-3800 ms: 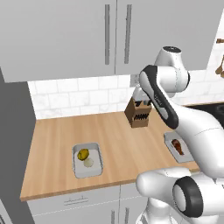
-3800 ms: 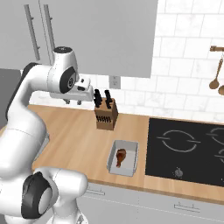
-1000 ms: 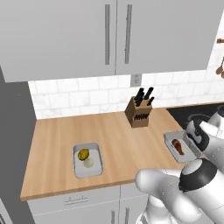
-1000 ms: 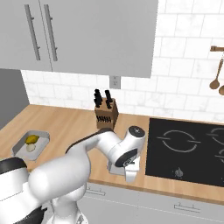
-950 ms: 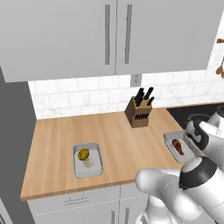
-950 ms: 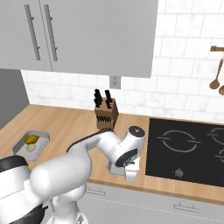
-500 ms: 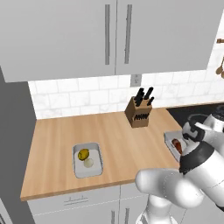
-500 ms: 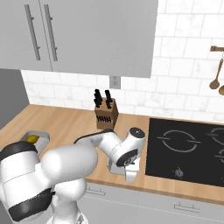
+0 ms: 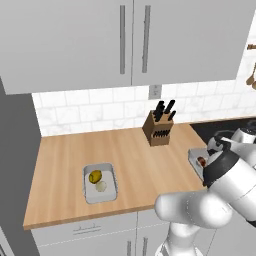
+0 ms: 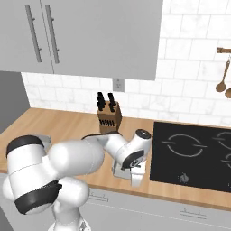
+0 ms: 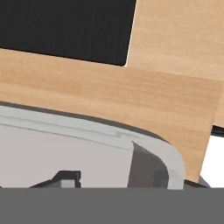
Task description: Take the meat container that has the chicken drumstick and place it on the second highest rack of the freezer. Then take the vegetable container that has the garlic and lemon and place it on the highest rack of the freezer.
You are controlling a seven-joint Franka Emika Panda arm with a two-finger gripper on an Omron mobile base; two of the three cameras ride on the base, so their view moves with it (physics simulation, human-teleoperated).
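At the right end of the wooden table [image 9: 135, 160], beside the black cooktop [image 10: 198, 155], the white arm bends low over the meat container [image 9: 195, 158]. It is a shallow pale-grey tray with rounded corners and a raised rim, and the reddish chicken drumstick [image 9: 201, 161] lies in it. The hand [image 10: 134, 173] sits right at the tray's edge, seemingly mid-closing; whether it has the rim I cannot tell. My advice: pinch the thin rim squarely, then lift level so the smooth meat does not slide. Well apart, the vegetable container [image 9: 100, 183] holds the yellow lemon [image 9: 95, 176] and the off-white garlic [image 9: 101, 186].
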